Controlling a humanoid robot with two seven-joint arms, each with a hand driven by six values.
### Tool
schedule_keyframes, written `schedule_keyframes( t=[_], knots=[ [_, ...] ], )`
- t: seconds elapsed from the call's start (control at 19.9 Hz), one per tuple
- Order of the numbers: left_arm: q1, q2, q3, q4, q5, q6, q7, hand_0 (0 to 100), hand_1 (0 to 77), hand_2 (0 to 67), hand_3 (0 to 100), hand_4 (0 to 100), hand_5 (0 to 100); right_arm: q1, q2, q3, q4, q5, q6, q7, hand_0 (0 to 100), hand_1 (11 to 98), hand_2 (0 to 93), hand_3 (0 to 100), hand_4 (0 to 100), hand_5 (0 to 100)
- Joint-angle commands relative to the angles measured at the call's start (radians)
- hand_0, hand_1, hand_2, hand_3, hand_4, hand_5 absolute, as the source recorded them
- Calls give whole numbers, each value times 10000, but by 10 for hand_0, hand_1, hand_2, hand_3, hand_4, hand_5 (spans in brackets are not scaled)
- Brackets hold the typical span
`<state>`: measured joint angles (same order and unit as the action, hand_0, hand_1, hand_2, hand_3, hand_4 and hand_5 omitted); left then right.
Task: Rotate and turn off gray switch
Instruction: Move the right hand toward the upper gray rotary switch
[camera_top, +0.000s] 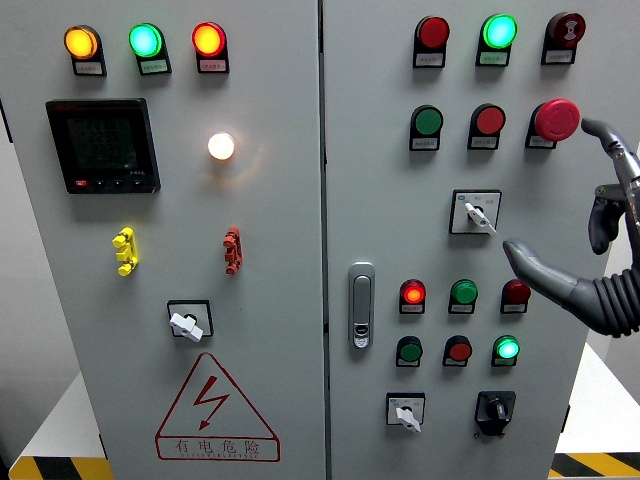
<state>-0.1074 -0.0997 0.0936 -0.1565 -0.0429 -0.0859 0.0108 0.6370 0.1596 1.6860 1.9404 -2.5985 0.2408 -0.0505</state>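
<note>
Right hand (585, 215) hovered mostly closed, empty, fingers apart; the gray switch (477, 212) sat just left of its thumb, lever angled down-right.

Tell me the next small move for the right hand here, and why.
Probably move the right hand a little left and up so its fingers reach the gray switch. The fingers are mostly closed and clear of the knob, which points down-right, so nothing can be rotated yet.
</note>
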Motion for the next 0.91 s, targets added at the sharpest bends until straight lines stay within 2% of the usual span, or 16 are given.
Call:
schedule_keyframes(
  t=[0.0, 0.4, 0.45, 0.55, 0.65, 0.75, 0.85],
  knots=[
    [0, 0, 0, 0, 0, 0, 0, 334, 0, 123, 223, 119, 123, -4, 0, -2, 1, 0, 0, -1, 0, 418, 168, 1000, 906, 1000],
    [0, 0, 0, 0, 0, 0, 0, 333, 0, 123, 223, 119, 123, -4, 0, 14, -76, 0, 0, -93, 0, 415, 181, 1000, 908, 1000],
    [0, 0, 0, 0, 0, 0, 0, 333, 0, 123, 223, 119, 123, 11, 0, -1, -106, 0, 0, -139, 0, 412, 241, 1000, 907, 1000],
    [0, 0, 0, 0, 0, 0, 0, 331, 0, 123, 223, 119, 123, 72, 0, -17, -183, 30, 0, -353, 0, 409, 278, 1000, 906, 1000],
    [0, 0, 0, 0, 0, 0, 0, 333, 0, 123, 223, 119, 123, 88, 0, -47, -229, 30, 0, -400, 0, 406, 290, 1000, 905, 1000],
    [0, 0, 0, 0, 0, 0, 0, 334, 0, 123, 223, 119, 123, 210, 0, -48, -443, 30, 0, -415, 0, 401, 367, 1000, 905, 1000],
    [0, 0, 0, 0, 0, 0, 0, 334, 0, 123, 223, 119, 123, 348, 0, -17, -735, 46, 0, -659, 0, 396, 416, 1000, 906, 1000]
  ],
)
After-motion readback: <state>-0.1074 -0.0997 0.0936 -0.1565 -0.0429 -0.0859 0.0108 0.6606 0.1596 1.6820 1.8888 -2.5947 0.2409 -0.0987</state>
